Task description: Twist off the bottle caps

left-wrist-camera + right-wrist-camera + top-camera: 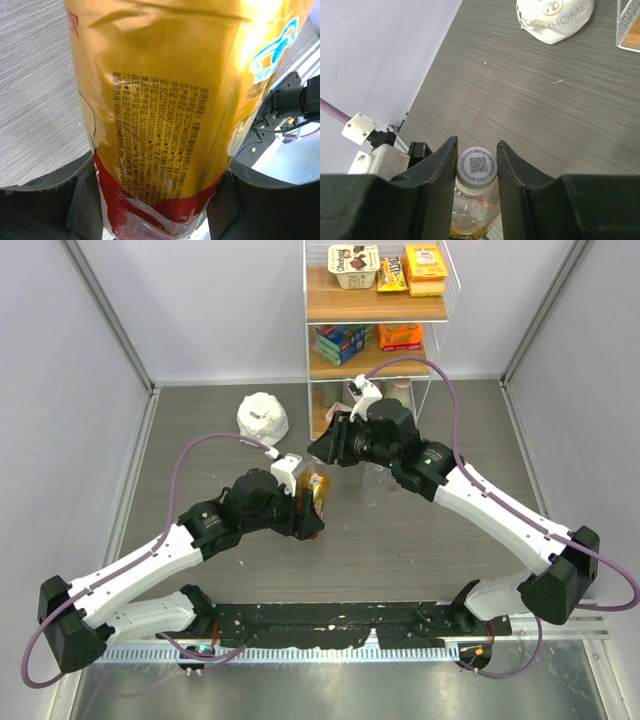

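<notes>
1. Grips the amber bottle (160, 100) with the left claw (155, 200), fingers pressed against both sides of the gold-and-red label, low on the body.
2. Clamps the right claw (476, 150) onto the white cap (477, 164) at the top of the amber bottle, one finger touching each side of the cap.
3. Shows that cap seated on the neck, a printed square code on its top face.
4. Finds a clear bottle (372, 485) on the tabletop (400, 540) just right of the amber bottle, apart from both claws.
5. Finds a white lumpy bag (262, 418) behind and left of the amber bottle, well apart from it.
6. Finds a wire shelf rack (375, 330) behind and right of the amber bottle, with boxes on its shelves.
</notes>
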You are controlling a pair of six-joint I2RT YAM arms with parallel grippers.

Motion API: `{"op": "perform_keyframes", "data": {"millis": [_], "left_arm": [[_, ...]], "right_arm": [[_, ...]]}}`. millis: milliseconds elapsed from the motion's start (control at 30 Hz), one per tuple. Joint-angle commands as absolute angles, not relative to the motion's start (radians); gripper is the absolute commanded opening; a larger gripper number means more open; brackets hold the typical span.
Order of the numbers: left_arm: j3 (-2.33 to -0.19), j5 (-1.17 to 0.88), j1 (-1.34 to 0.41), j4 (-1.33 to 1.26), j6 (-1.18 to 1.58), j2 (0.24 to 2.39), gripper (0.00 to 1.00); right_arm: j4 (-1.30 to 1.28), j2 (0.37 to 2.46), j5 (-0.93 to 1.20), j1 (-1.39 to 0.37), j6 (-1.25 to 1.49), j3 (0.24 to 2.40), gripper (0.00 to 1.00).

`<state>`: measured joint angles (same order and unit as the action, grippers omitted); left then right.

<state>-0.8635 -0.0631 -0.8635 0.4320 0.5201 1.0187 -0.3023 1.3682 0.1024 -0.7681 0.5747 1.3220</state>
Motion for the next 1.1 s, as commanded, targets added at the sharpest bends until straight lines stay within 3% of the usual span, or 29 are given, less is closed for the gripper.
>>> {"op": "perform_keyframes", "data": {"millis": [0, 500, 767, 1067], "left_arm": [[-0.917, -0.061, -0.862, 0.397, 0.525, 1.014, 0.13], [-0.867, -0.222, -0.862, 0.299, 0.499, 0.907, 0.11], [-0.825, -0.400, -0.862, 0.212, 0.466, 0.839, 0.11], [-0.790, -0.516, -0.862, 0.100, 0.488, 0.808, 0.10]], "right_arm": [[-0.243, 1.351, 0.198, -0.776, 0.560, 1.353, 0.02], [-0.026, 1.267, 0.578, -0.746, 0.468, 1.247, 0.02], [0.237, 1.229, 0.948, -0.658, 0.561, 1.157, 0.02], [0.298, 1.220, 1.008, -0.655, 0.572, 1.140, 0.02]]}}
